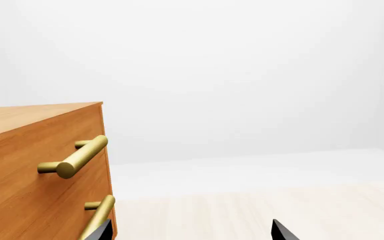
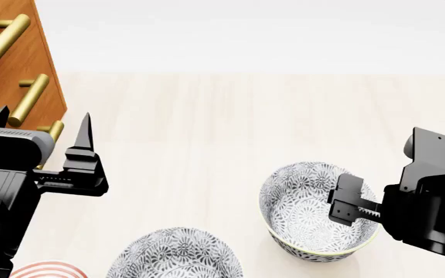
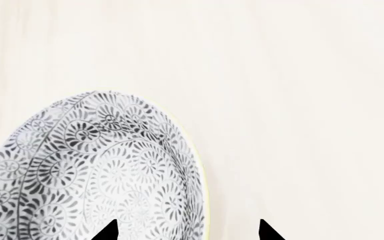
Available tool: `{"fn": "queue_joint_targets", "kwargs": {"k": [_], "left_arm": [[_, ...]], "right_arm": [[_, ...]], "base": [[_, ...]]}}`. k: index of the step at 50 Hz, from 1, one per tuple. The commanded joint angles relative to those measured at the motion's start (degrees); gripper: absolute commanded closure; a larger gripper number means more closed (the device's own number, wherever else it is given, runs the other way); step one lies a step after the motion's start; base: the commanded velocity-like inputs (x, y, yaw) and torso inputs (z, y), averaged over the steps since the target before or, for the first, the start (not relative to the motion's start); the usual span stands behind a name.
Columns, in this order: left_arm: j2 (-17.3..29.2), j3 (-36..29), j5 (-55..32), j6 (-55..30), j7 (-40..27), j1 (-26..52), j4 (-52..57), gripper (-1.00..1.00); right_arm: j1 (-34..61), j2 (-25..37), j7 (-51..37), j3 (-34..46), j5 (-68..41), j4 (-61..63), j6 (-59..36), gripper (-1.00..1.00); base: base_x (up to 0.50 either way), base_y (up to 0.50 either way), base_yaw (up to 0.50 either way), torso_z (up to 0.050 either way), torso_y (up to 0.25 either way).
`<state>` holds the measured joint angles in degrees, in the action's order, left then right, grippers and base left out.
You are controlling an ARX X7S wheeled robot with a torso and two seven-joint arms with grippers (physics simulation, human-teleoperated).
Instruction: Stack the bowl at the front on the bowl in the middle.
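right gripper [image 3: 186,231]: fingers spread wide, holding nothing; one fingertip over the inner wall of the upright patterned bowl [image 2: 317,212], the other outside its rim, over the pale wooden surface [image 2: 207,133]. the arm reaches in from the head view's right edge.

left gripper [image 2: 41,136]: fingers parted, empty, pointing away from the robot, raised just beside the wooden drawer unit [image 1: 38,170] with brass handles [image 1: 75,157].

second patterned bowl [image 2: 178,255]: at the head view's lower edge, apart from the first.

red-striped item [image 2: 44,270]: at the lower left corner, mostly cut off.
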<state>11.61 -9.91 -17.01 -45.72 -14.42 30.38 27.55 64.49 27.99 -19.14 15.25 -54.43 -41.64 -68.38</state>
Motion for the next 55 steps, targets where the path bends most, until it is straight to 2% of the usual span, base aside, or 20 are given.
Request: {"fn": "queue_joint_targets", "kwargs": {"k": [1, 15, 28, 29, 43, 55], "left_arm": [[0.25, -0.39, -0.17, 0.24, -0.27, 0.0, -0.25, -1.0], [0.54, -0.52, -0.69, -0.06, -0.7, 0.41, -0.12, -1.0], [0.9, -0.97, -1.01, 0.21, -1.0, 0.26, 0.06, -1.0], [0.91, -1.0, -1.05, 0.23, -1.02, 0.24, 0.07, -1.0], [1.17, -1.63, -1.2, 0.85, -1.31, 0.01, -0.43, -1.0], [1.52, -1.08, -2.1, 0.25, -1.57, 0.39, -0.14, -1.0]], "right_arm": [[0.32, -0.94, 3.44, 2.42, 2.01, -4.44, 2.35, -1.0], [1.16, -1.92, 6.36, 4.35, 4.17, -10.55, 4.87, -1.0], [0.44, -2.5, 7.44, 5.92, 5.0, -10.53, 5.07, -1.0], [0.38, -2.5, 7.45, 5.97, 5.05, -10.51, 5.14, 1.0], [-0.23, -2.19, 6.71, 5.67, 4.66, -9.24, 4.84, 1.0], [0.3, 1.26, -6.35, -3.23, -4.47, 7.23, -6.8, 1.0]], "base": [[0.0, 0.0, 0.0, 0.0, 0.0], [0.0, 0.0, 0.0, 0.0, 0.0], [0.0, 0.0, 0.0, 0.0, 0.0], [0.0, 0.0, 0.0, 0.0, 0.0], [0.0, 0.0, 0.0, 0.0, 0.0], [0.0, 0.0, 0.0, 0.0, 0.0]]}}
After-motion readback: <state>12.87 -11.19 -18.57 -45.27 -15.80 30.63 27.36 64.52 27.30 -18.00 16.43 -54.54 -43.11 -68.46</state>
